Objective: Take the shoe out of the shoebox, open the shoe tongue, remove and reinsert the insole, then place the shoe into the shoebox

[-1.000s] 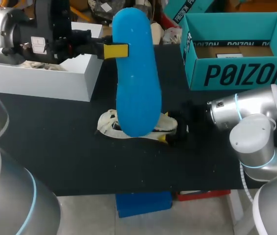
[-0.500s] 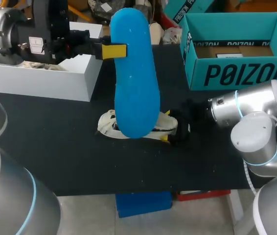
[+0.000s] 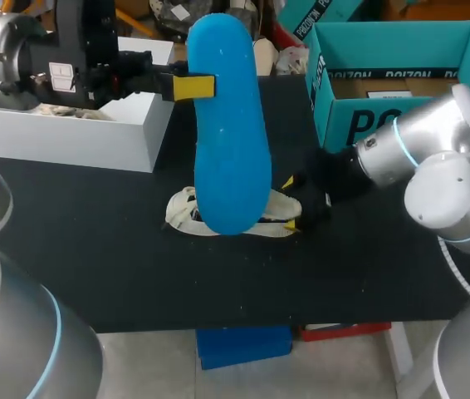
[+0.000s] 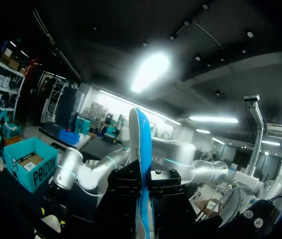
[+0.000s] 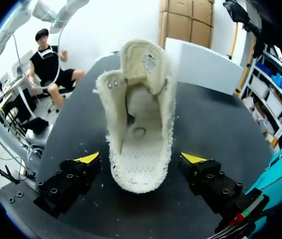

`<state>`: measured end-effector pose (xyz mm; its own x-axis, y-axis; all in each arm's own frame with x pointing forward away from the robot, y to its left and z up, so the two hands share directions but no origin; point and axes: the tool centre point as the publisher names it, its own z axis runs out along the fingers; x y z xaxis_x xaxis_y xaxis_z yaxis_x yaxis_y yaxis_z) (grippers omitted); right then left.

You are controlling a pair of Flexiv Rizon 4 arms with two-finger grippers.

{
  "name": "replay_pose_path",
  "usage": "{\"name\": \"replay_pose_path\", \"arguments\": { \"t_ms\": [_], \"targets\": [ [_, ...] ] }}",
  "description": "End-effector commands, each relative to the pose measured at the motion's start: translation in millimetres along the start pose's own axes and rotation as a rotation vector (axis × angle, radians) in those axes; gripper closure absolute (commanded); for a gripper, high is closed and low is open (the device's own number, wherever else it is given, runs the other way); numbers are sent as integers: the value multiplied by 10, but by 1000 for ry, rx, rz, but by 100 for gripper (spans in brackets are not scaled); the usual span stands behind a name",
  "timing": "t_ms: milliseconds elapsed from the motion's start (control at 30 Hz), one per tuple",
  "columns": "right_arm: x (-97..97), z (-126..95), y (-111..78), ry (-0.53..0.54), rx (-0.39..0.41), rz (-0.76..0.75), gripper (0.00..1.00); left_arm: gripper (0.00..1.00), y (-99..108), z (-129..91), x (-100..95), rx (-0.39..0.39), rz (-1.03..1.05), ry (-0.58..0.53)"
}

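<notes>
Insole (image 3: 228, 125): blue, upright over the shoe; feed its lower end in first.
Shoe (image 5: 138, 124): on the table (image 3: 94, 249), mouth open.
Left gripper (image 3: 193, 86): clamps the insole.
Right gripper (image 5: 141, 158): fingers apart, flanking the shoe; close them before you lower.

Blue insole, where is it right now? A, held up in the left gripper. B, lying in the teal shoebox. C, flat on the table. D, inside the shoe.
A: the left gripper is shut on the blue insole, holding it up in the air, apart from the cream shoe.
</notes>
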<state>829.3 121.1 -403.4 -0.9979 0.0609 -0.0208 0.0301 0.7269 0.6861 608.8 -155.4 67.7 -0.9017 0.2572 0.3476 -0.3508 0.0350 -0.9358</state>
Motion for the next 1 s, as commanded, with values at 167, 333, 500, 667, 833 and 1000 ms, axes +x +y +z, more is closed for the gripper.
{"name": "replay_pose_path", "arguments": {
  "t_ms": [167, 333, 500, 667, 833, 1000],
  "targets": [
    [-60, -113, 196, 41, 441, 6, 0, 100, 2, 3, 7, -1, -1, -3],
    [-57, -126, 234, 29, 568, 9, 0, 100, 2, 3, 7, -1, -1, -3],
    [-32, -126, 234, 25, 618, 16, 0, 100, 2, 3, 7, -1, -1, -3],
    [-7, -108, 210, 23, 647, 25, 0, 100, 2, 3, 7, -1, -1, -3],
    [12, -78, 201, 19, 679, 35, 0, 100, 2, 3, 7, -1, -1, -3],
    [27, -54, 187, 13, 699, 42, 0, 100, 2, 3, 7, -1, -1, -3]
  ]
}}
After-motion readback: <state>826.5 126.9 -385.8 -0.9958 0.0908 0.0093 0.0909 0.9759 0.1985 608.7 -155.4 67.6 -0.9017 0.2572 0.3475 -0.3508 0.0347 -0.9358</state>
